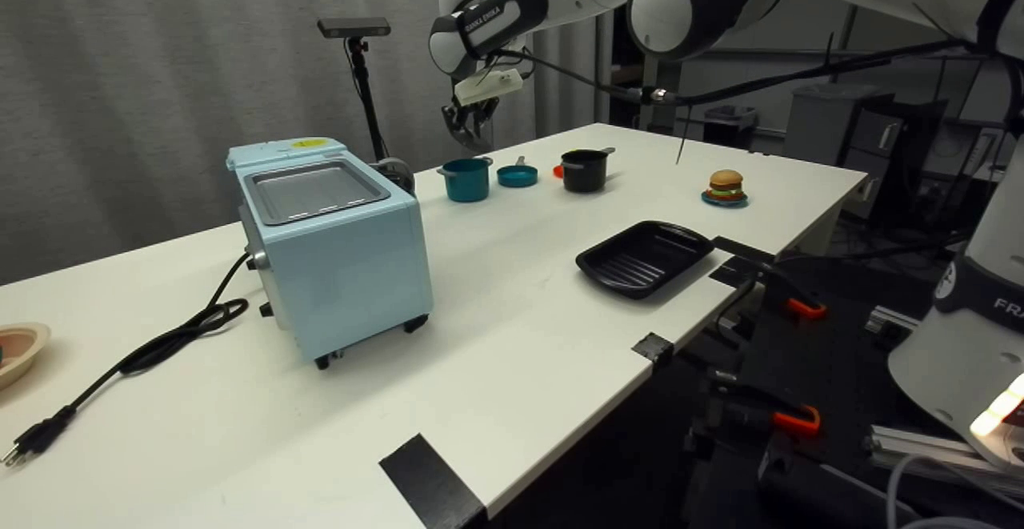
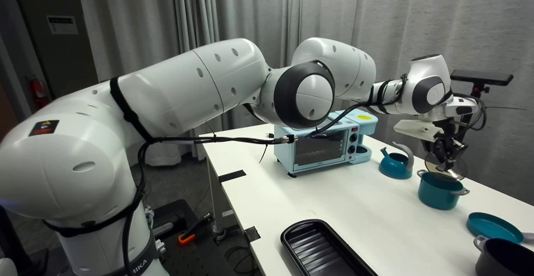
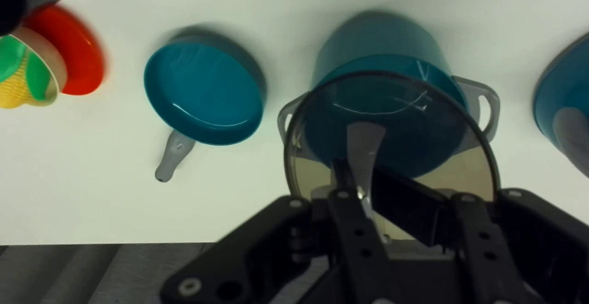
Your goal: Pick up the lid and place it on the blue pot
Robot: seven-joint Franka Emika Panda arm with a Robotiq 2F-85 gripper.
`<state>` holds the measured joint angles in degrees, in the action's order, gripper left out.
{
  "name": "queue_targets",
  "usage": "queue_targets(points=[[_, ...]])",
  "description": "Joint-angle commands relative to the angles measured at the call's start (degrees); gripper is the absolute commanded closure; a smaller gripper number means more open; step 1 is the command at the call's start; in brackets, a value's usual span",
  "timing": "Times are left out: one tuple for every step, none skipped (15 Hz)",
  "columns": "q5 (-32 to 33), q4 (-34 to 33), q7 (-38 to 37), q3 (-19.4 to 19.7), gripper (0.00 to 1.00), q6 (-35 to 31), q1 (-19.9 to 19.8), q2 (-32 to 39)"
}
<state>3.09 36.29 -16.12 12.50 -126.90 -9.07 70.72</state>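
The lid (image 3: 405, 97) is a see-through round disc with a dark rim and a grey handle (image 3: 363, 145). My gripper (image 3: 361, 180) is shut on the handle and holds the lid up, tilted. The lid also shows in both exterior views (image 1: 474, 142) (image 2: 460, 168). The blue pot (image 3: 379, 37) stands upright on the table with grey side handles, its mouth open. It shows in both exterior views (image 1: 466, 183) (image 2: 438, 194). In the wrist view the lid overlaps much of the pot's mouth. The lid hangs above the pot, apart from it in an exterior view; the exact gap is unclear.
A teal pan (image 3: 204, 92) and a dark pot (image 1: 584, 170) stand beside the blue pot. A teal kettle (image 2: 394, 166) stands on its other side, near the pale blue oven (image 2: 321, 146). A camera stand (image 1: 364, 89) rises behind. A black tray (image 1: 644, 257) lies near the front edge.
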Motion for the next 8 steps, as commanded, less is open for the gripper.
queue_targets(points=[[0.3, -2.7, 2.1, 0.3, 0.96, -1.2, -2.2, 2.3], [0.2, -2.9, 2.4, 0.2, 0.96, -1.4, -2.6, 2.6], [0.1, -3.3, 2.9, 0.0, 0.96, -1.8, -3.0, 2.9], [0.3, -3.2, 3.5, -0.3, 0.96, -2.7, -2.4, 3.2], [0.2, -3.5, 4.0, -0.5, 0.96, -3.4, -2.4, 3.5], [0.5, -3.6, 3.9, -0.2, 0.96, -4.1, -1.8, 3.6], [0.3, -3.9, 4.0, -0.4, 0.96, -4.8, -1.5, 3.8], [0.2, -4.2, 4.1, -0.5, 0.96, -5.4, -1.2, 4.0]])
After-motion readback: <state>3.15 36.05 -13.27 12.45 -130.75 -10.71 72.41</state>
